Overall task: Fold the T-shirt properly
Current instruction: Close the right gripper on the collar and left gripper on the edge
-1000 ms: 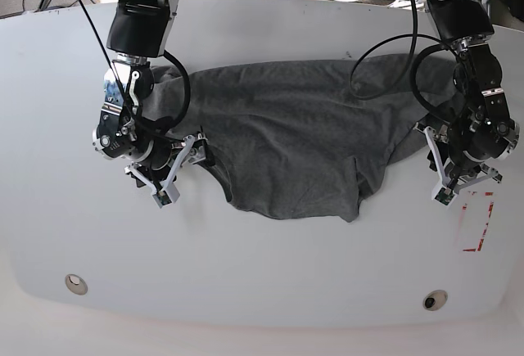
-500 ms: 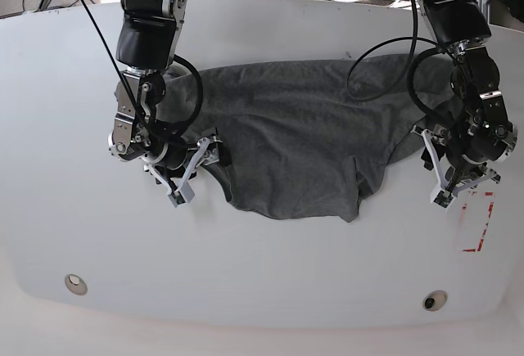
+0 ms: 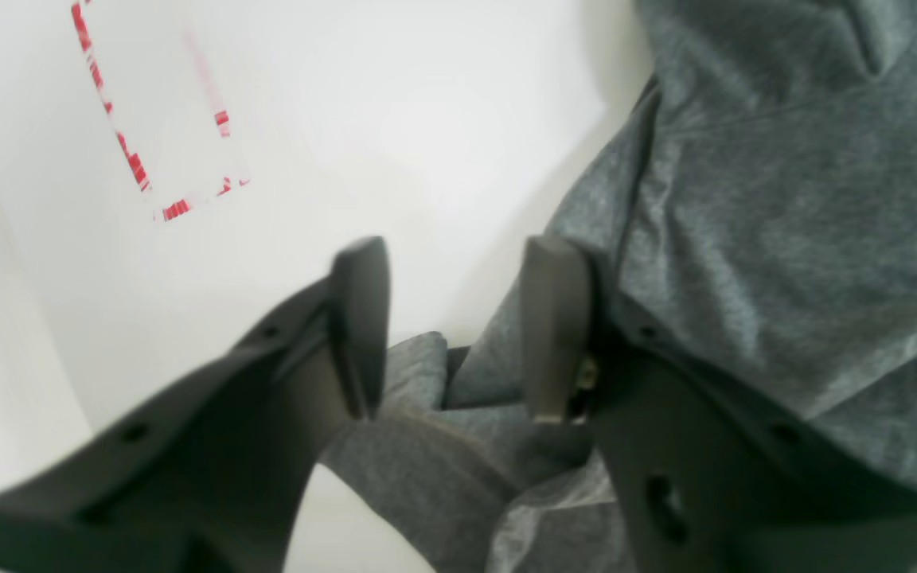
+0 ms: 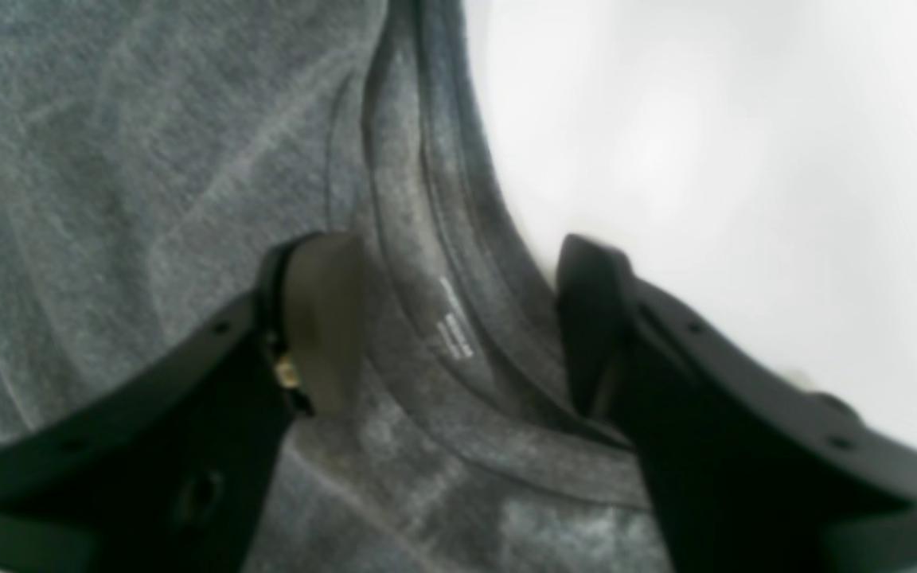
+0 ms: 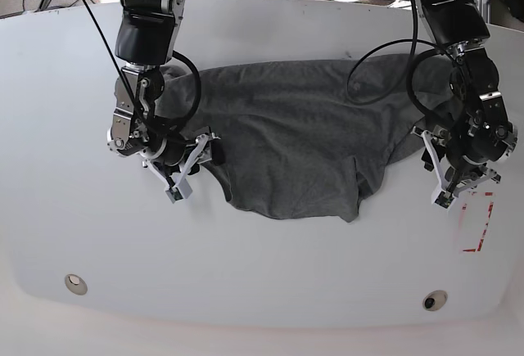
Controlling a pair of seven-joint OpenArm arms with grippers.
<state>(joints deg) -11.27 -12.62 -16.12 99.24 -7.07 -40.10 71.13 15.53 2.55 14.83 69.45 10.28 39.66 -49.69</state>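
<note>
White table (image 5: 262, 274) carries the crumpled grey T-shirt (image 5: 303, 139) at centre; red tape outline (image 5: 479, 221) at 4 o'clock.

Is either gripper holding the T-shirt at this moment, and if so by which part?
Neither. The right gripper stands open astride the T-shirt collar; the left gripper is open at its edge, fabric between the fingers unclamped.

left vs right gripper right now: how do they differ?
The left gripper sits at the T-shirt's edge beside the red marking, one finger over bare table; the right gripper straddles the ribbed collar with its printed label. The left's jaws look narrower than the right's. Both have jaws apart, gripping nothing.
</note>
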